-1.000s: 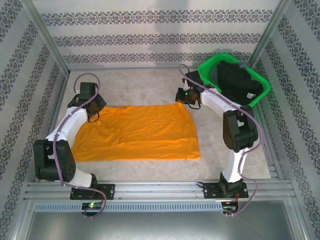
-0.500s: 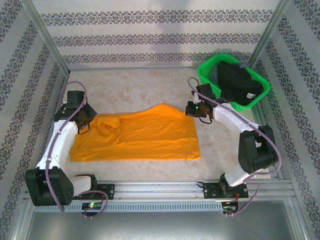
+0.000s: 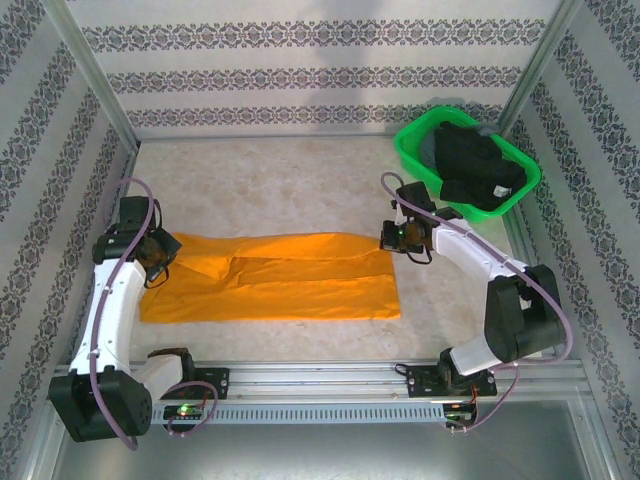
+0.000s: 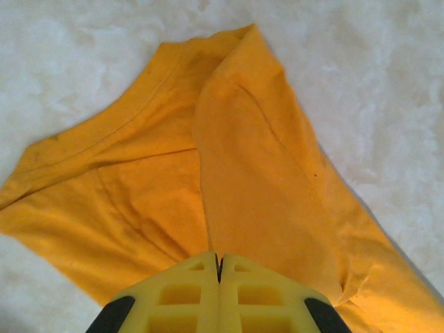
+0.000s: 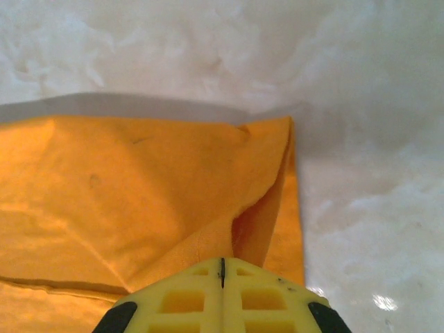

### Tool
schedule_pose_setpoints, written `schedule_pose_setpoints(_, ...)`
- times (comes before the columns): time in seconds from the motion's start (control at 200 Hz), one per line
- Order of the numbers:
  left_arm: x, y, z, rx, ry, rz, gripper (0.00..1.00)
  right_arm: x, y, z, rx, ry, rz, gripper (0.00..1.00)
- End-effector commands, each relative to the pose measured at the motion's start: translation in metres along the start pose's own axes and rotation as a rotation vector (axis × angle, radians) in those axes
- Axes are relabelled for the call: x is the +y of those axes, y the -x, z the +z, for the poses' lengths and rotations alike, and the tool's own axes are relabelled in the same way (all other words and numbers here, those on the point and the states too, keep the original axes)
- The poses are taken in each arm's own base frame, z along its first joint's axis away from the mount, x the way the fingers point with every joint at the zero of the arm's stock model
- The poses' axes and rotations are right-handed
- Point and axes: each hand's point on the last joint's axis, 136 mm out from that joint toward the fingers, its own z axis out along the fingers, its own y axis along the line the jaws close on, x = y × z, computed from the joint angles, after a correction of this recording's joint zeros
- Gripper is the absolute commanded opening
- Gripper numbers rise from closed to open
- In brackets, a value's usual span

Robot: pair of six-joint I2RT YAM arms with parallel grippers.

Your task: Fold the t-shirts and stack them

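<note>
Orange t-shirt point(image 3: 290, 285) pinched at both ends.
Left gripper point(image 3: 158, 262) and right gripper point(image 3: 391, 240) clamp its far edge (jaws tight together).

My worktop point(image 3: 290, 180) is pale and mottled, like marbled stone. Directly on it, toward my side, lies the orange t-shirt point(image 3: 280, 290), spread wide from left to right, its far edge doubled over toward me. The green basket point(image 3: 408, 152) stands at the far right corner.
</note>
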Motion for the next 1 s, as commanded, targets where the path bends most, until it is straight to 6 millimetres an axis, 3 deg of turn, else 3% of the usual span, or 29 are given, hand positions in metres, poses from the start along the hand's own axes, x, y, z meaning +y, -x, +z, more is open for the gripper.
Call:
schedule_pose_setpoints(0.0,0.025,-0.007,-0.008,0.018,0.091,-0.018,0.0,-0.018,-0.02,-0.003,0.044,-0.077,0.021,0.0)
schedule_pose_setpoints(0.285,0.041,-0.009,-0.022,-0.01,0.144,-0.008,0.0,-0.025,-0.022,-0.008,0.044,-0.111,0.018,0.0)
schedule_pose_setpoints(0.699,0.071,-0.048,0.005,0.061,0.195,-0.025,0.0,-0.031,-0.048,0.011,0.154,-0.118,0.05,0.0)
schedule_pose_setpoints(0.994,0.074,-0.054,0.032,0.071,0.206,-0.041,0.0,-0.034,-0.066,0.02,0.227,-0.142,0.066,0.0)
